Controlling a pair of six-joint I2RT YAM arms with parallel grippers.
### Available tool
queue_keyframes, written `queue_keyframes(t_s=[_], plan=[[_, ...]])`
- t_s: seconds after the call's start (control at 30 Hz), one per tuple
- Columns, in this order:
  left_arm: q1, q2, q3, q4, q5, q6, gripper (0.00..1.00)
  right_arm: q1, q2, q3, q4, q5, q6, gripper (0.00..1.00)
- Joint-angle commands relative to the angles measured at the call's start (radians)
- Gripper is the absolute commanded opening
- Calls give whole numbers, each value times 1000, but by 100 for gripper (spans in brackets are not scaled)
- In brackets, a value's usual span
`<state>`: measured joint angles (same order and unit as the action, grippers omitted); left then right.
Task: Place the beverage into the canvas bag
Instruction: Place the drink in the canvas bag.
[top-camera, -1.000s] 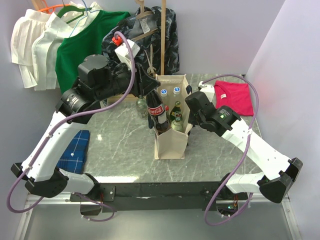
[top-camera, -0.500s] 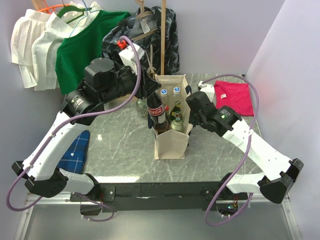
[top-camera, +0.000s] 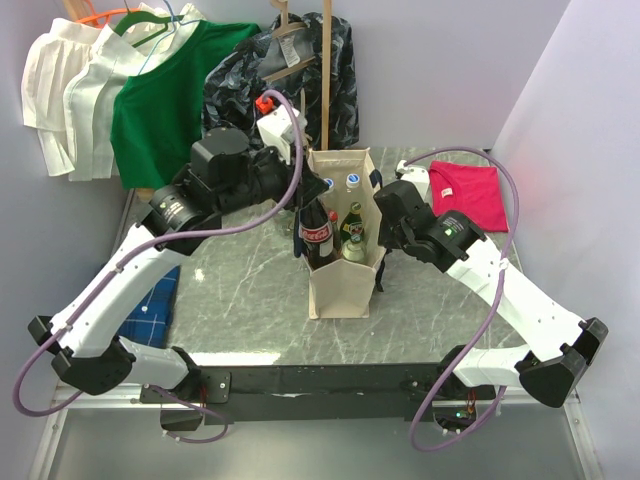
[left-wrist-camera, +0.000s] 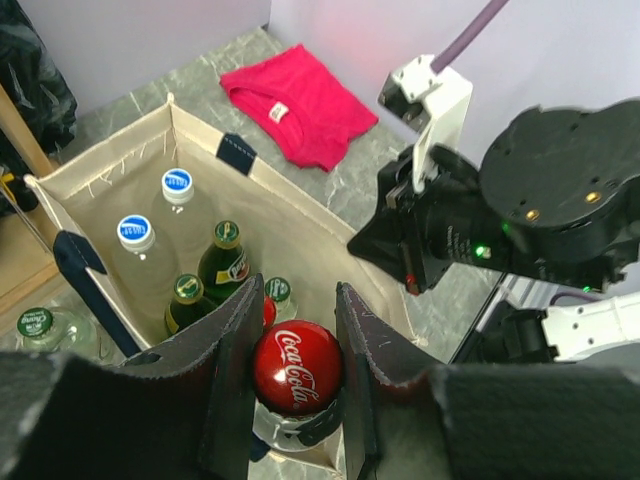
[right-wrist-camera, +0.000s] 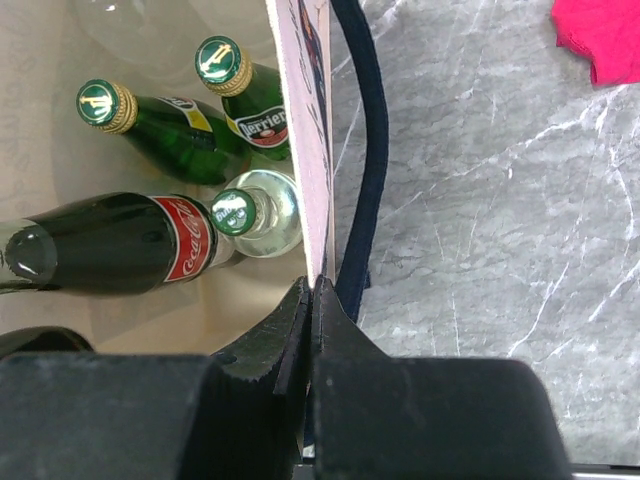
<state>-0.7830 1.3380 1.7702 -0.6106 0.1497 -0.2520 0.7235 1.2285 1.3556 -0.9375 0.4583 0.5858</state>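
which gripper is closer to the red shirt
Right. The right gripper pinches the canvas bag wall facing the red shirt; the left gripper holds the cola bottle across the bag.

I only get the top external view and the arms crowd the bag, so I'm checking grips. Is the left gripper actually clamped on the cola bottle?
Observer: Yes. Left wrist view: the left gripper squeezes the cola bottle at its red cap, from both sides.
Operator: And the right gripper?
Observer: Right wrist view: the right gripper is shut on the canvas bag at its rim, navy handle outside.
Operator: Bottle inside the walls?
Observer: Yes, beside a green-capped clear bottle.
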Motion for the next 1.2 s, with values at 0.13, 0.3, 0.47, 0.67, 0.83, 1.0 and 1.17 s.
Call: queue_keyframes(t_s=[0.13, 0.3, 0.47, 0.67, 0.83, 1.0, 1.17], plan=[[-35, -71, 3, 152, -32, 25, 1, -2, -58, 100, 39, 39, -11, 0], [-53, -72, -9, 150, -41, 36, 1, -4, -57, 114, 34, 39, -15, 0], [-81, -71, -29, 135, -62, 42, 1, -2, -47, 122, 34, 33, -17, 0], [-130, -69, -64, 117, -125, 51, 1, -2, -37, 138, 32, 31, -27, 0], [-171, -69, -100, 117, -147, 49, 1, -4, -26, 142, 29, 29, -30, 0], [-211, -66, -126, 124, -222, 51, 1, -2, -26, 129, 25, 34, -27, 0], [-240, -54, -146, 129, -262, 49, 1, -4, -34, 117, 28, 37, -26, 0]])
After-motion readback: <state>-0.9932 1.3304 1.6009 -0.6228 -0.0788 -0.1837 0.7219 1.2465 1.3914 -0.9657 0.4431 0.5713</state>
